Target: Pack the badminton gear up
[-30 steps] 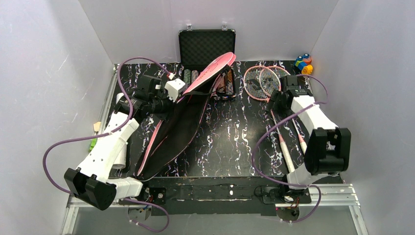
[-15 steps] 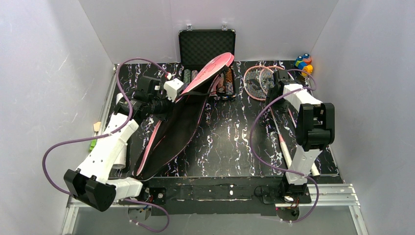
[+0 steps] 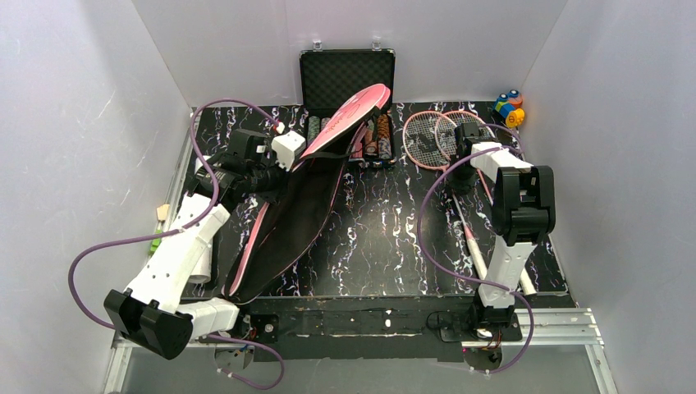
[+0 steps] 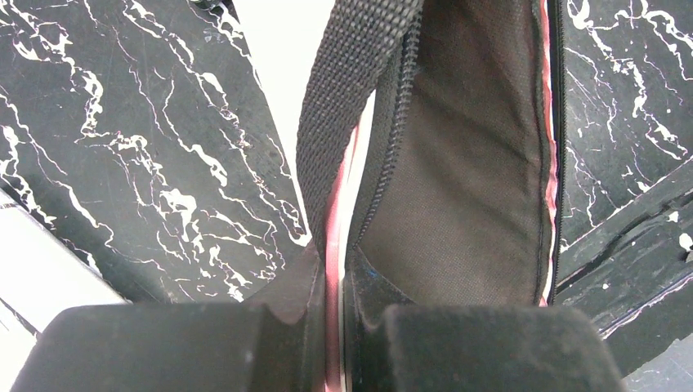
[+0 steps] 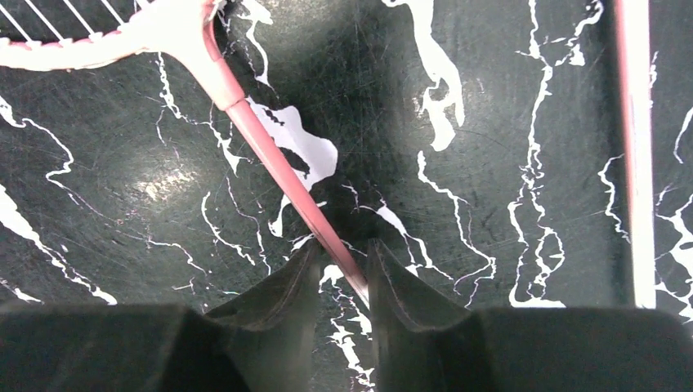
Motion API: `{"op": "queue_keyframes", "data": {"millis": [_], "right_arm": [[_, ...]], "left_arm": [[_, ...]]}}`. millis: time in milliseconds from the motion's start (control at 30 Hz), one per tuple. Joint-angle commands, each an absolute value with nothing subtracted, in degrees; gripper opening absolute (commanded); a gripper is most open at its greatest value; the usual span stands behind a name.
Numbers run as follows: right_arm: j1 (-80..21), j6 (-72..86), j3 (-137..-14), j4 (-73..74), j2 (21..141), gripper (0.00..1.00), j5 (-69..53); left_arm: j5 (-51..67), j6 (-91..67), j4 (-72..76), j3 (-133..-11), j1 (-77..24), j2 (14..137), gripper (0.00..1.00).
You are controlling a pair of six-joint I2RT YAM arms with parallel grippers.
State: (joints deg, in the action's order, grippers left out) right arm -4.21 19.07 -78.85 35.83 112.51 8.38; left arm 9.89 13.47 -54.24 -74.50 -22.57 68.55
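The pink racket cover lies unzipped on the left of the table, with its black lining showing and its pink flap raised toward the back. My left gripper is shut on the cover's pink edge, beside the black strap. Two pink rackets lie at the back right, their white handles pointing to the near edge. My right gripper stands over one racket's shaft. Its jaws are narrowly open, and the shaft touches the right finger. A white tube lies partly under the left arm.
A black case of poker chips stands open at the back centre, partly under the cover's flap. A small multicoloured toy sits in the back right corner. The second racket's shaft runs to the right of my right gripper. White walls close in three sides.
My right arm has swung back and left over the racket shafts and come down. Its jaws have narrowed around one shaft, and one racket head has shifted slightly left. The left arm has held its grip.
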Motion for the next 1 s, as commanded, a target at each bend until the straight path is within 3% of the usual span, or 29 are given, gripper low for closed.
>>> {"op": "queue_keyframes", "data": {"millis": [0,300,633,967], "right_arm": [[-4.69,19.40,-79.25,34.82,112.78,0.33,5.93],[-7.45,21.68,-80.67,34.83,111.62,0.01,3.96],[-11.43,22.89,-80.33,35.00,105.20,0.01,6.01],[-17.25,26.40,-64.96,40.20,80.53,0.01,4.19]], "left_arm": [[11.18,12.56,-53.54,-74.48,-22.24,66.81,0.00],[11.63,12.38,-53.53,-73.75,-22.24,67.54,0.00],[8.63,11.24,-51.81,-72.59,-22.24,67.47,0.00],[6.95,6.88,-46.29,-69.60,-22.73,72.60,0.00]]}}
